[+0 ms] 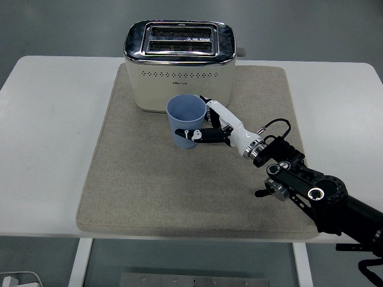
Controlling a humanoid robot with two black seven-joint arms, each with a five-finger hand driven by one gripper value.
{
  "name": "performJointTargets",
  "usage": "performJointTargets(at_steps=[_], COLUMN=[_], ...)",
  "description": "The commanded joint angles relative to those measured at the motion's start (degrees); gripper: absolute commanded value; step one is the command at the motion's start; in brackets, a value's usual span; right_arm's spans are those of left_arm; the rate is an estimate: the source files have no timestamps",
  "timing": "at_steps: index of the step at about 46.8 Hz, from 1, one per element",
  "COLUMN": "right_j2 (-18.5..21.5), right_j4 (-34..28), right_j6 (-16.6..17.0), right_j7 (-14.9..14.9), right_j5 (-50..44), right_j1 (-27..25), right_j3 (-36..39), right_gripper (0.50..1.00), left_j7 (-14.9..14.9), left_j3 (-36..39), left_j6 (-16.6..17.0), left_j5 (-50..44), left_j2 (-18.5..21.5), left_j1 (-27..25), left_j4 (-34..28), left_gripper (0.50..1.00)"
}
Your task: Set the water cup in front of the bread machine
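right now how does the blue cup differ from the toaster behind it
The cup is plain blue and round; the toaster is cream with a shiny chrome top and boxy. The cup is much smaller. The right hand grips the cup; nothing touches the toaster. Both stand upright on the grey mat, openings facing up.

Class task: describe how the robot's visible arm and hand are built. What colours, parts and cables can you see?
The right arm is black with round silver joint caps. Its right hand is white with black-jointed fingers, and a thin black cable loops above the wrist.
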Motion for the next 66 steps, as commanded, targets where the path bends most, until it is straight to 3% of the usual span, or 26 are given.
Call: performJointTargets(at_steps=[1, 66], right_j2=[0.0, -0.2], right_j4=[0.0, 0.9], right_j6=[0.2, 0.0], right_j7=[0.0, 0.0], right_j5=[0.1, 0.1], right_j1=[0.0, -0.3], right_j3=[0.0, 0.0], right_gripper=[0.913, 0.913], left_j7=[0.0, 0.0], left_j3=[0.0, 0.0], left_j6=[0.0, 0.0], left_j5=[0.0, 0.0], left_j2=[0.0, 0.0], left_j1=[0.0, 0.0], left_j4=[0.0, 0.0], left_gripper=[1.0, 1.0])
